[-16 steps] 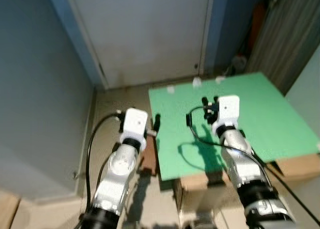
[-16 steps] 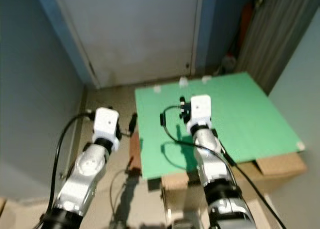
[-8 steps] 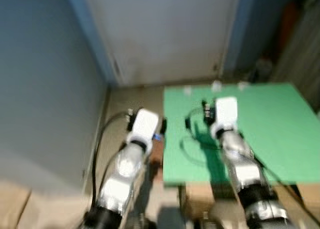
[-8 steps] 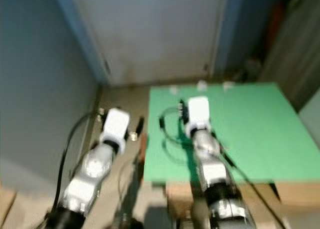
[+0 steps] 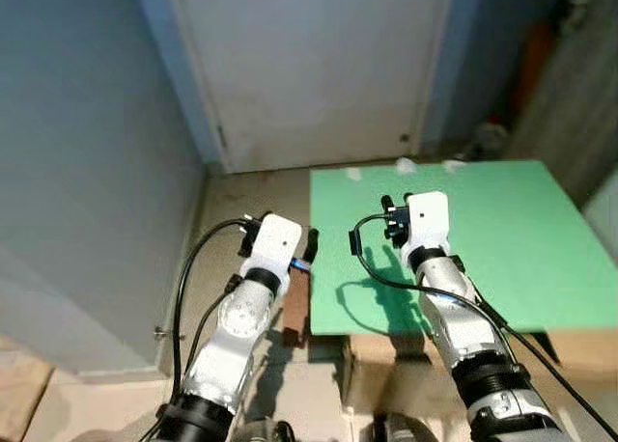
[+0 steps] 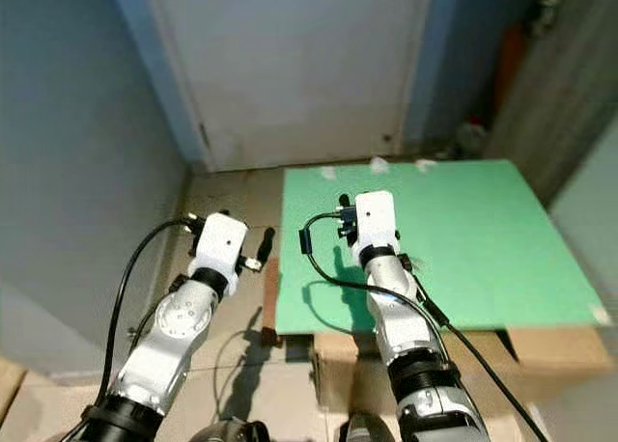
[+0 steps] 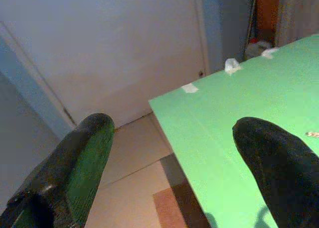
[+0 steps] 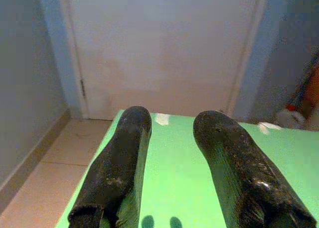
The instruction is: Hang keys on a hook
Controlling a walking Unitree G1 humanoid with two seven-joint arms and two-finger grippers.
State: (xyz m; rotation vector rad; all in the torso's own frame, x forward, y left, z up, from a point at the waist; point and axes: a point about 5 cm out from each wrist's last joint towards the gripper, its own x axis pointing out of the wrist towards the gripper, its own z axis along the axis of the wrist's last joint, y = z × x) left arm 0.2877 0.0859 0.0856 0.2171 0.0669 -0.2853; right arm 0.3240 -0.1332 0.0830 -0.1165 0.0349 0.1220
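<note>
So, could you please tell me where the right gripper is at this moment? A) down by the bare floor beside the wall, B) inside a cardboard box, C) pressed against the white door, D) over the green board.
D: the right gripper is held over the green board, its two black fingers apart with nothing between them, while the white door stands well beyond the board's far edge.

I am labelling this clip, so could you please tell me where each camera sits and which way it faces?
Eye views: on the head, looking down at the flat green board, white door and both silver arms.
Left wrist view: along the open left gripper toward board and door.
Right wrist view: along the open right gripper, likewise.
All share board and door.
</note>
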